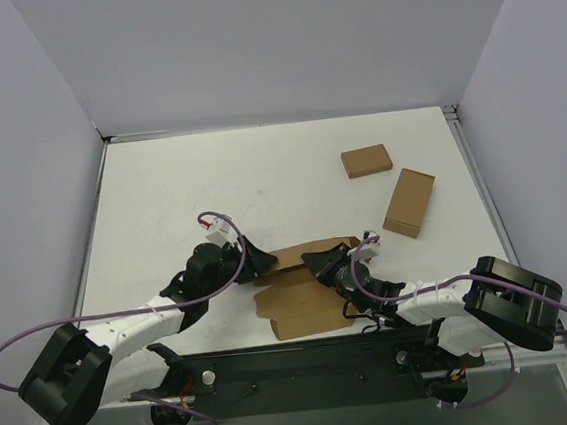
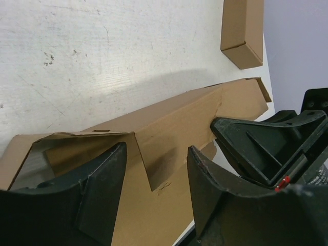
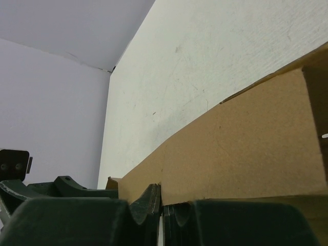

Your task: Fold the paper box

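Observation:
The paper box [image 1: 302,296] lies half folded at the table's near edge, between the two arms, with its far long wall [image 2: 179,123] standing up. My left gripper [image 1: 258,260] is at the box's left end. It is open, and its fingers straddle a corner flap [image 2: 146,164] without closing on it. My right gripper [image 1: 320,262] is shut at the right part of that wall. In the right wrist view its tips [image 3: 163,195] pinch the wall's edge, with the cardboard between them. The left wrist view also shows the right gripper [image 2: 266,148] against the wall.
Two small ready-made brown boxes sit at the back right, one flat [image 1: 366,160] and one angled [image 1: 409,201]; the nearer one [image 2: 243,31] shows past the wall in the left wrist view. White walls enclose the table [image 1: 210,179] on three sides.

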### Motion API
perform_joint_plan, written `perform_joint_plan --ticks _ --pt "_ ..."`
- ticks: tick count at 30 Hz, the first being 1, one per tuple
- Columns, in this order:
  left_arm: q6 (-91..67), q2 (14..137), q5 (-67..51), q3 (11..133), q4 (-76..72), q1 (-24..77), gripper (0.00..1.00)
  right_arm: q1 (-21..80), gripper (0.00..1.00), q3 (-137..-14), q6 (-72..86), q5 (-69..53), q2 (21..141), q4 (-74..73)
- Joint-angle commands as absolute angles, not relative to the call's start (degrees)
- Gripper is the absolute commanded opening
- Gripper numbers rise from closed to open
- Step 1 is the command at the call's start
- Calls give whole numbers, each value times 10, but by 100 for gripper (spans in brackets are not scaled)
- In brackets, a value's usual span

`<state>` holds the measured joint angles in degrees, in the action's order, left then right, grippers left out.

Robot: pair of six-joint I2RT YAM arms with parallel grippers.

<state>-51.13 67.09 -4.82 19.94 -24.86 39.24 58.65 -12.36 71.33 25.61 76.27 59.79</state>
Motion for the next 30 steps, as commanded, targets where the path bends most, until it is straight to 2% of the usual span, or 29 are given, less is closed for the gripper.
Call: perform_joint_plan --ticks 1,8,16,30 --pt "-462 606 -23 217 -173 380 62 593 0 -118 692 254 756 578" --pt "-439 537 -4 183 -93 375 64 593 0 -120 692 252 758 579" --pt "-445 546 19 144 -98 374 57 593 0 -120 692 253 761 580" --pt "-457 744 -46 152 -300 366 55 592 0 -122 688 250 760 578"
